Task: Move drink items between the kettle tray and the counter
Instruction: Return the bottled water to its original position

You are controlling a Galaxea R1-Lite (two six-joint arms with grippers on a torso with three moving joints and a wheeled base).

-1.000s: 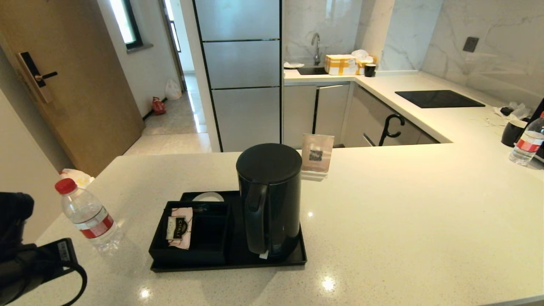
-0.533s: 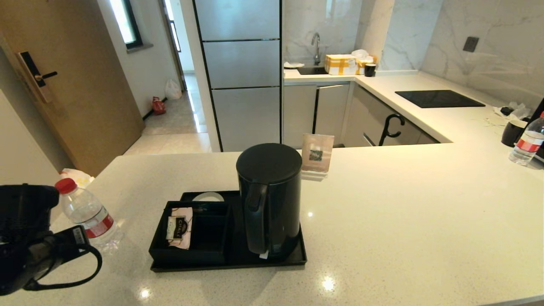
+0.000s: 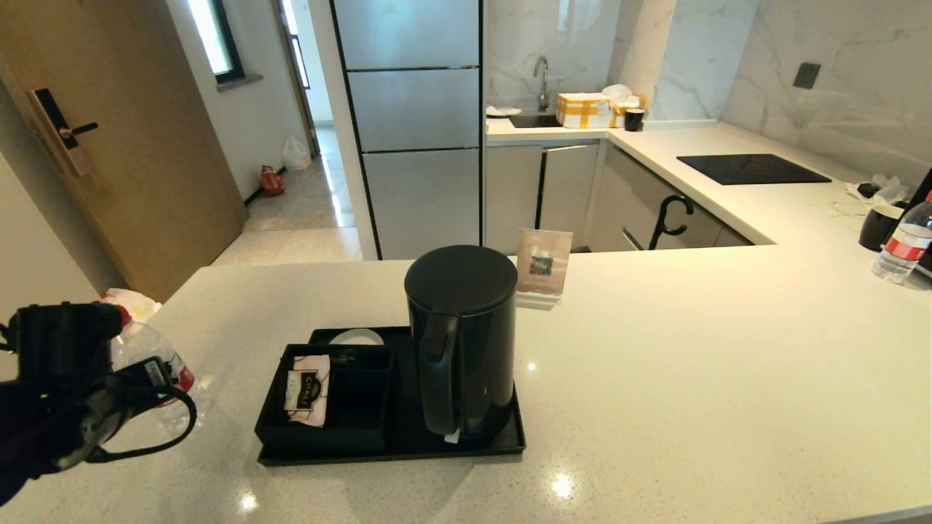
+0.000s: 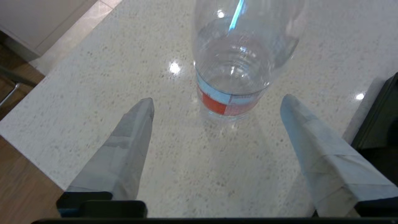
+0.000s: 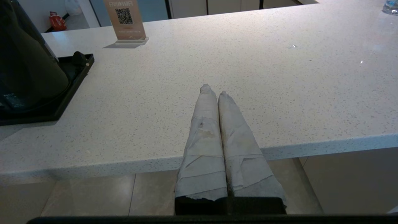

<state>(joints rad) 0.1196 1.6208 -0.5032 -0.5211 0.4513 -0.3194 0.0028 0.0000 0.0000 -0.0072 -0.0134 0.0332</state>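
Note:
A clear water bottle [image 3: 156, 356] with a red-white label stands on the pale counter [image 3: 692, 364], left of the kettle tray [image 3: 393, 457]. My left arm hides its cap in the head view. My left gripper [image 4: 217, 99] is open, and the bottle [image 4: 242, 59] stands just beyond its fingertips, centred on the gap and untouched. The tall black kettle [image 3: 462, 342] stands on the tray's right half. My right gripper [image 5: 214, 90] is shut on nothing, held well above the counter's front edge, right of the kettle [image 5: 28, 68].
A pink tea sachet [image 3: 307, 389] lies in the tray's square box [image 3: 357, 415]. A QR sign [image 3: 542, 266] stands behind the kettle. At the far right are another bottle [image 3: 903, 244] and a black mug [image 3: 877, 227], with a black cooktop [image 3: 750, 169] beyond.
My left arm has moved across to the bottle, now covering its cap. The bottle, kettle and tray have not moved.

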